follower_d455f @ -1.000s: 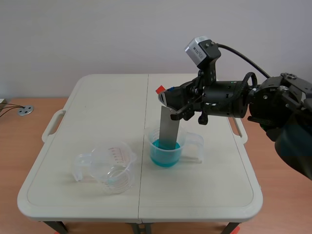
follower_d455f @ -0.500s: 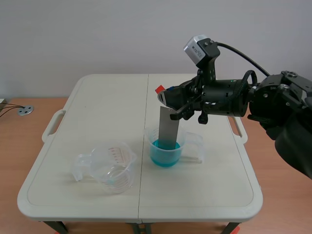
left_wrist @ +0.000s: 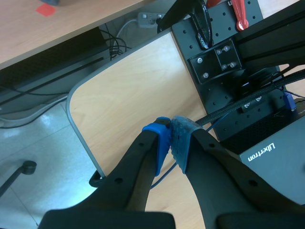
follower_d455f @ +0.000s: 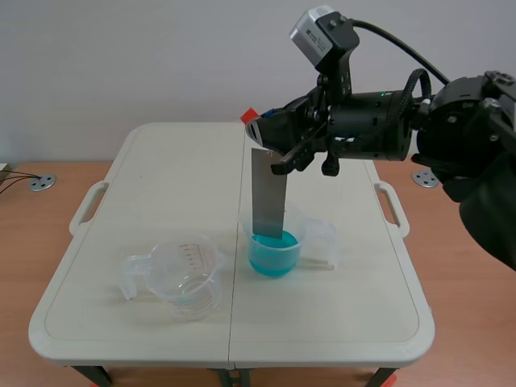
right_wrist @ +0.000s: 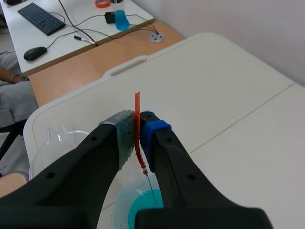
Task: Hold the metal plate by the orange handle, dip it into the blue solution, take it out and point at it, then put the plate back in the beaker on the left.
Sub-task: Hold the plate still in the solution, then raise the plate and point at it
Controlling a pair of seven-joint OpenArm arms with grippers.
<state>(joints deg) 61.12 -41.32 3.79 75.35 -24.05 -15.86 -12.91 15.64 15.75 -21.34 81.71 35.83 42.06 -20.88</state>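
Note:
My right gripper [follower_d455f: 260,126] is shut on the orange handle [follower_d455f: 249,114] of the metal plate [follower_d455f: 268,193]. The grey plate hangs upright, its lower edge at the rim of the clear beaker of blue solution [follower_d455f: 274,250]. In the right wrist view the thin orange handle [right_wrist: 137,119] is pinched between the pads of the right gripper [right_wrist: 138,126], with the blue solution [right_wrist: 143,212] straight below. A nearly empty clear beaker [follower_d455f: 181,278] stands to the left. My left gripper [left_wrist: 170,138] is shut on nothing, off the table above a wooden surface.
Both beakers stand on a white folding table [follower_d455f: 161,177] with a centre seam. Beyond the table's left side, the right wrist view shows a desk with a keyboard [right_wrist: 40,18] and a mouse [right_wrist: 35,52], and a person's sleeve [right_wrist: 12,90].
The right arm has risen and shifted slightly left, lifting the plate up out of the blue solution. Both beakers stayed in place.

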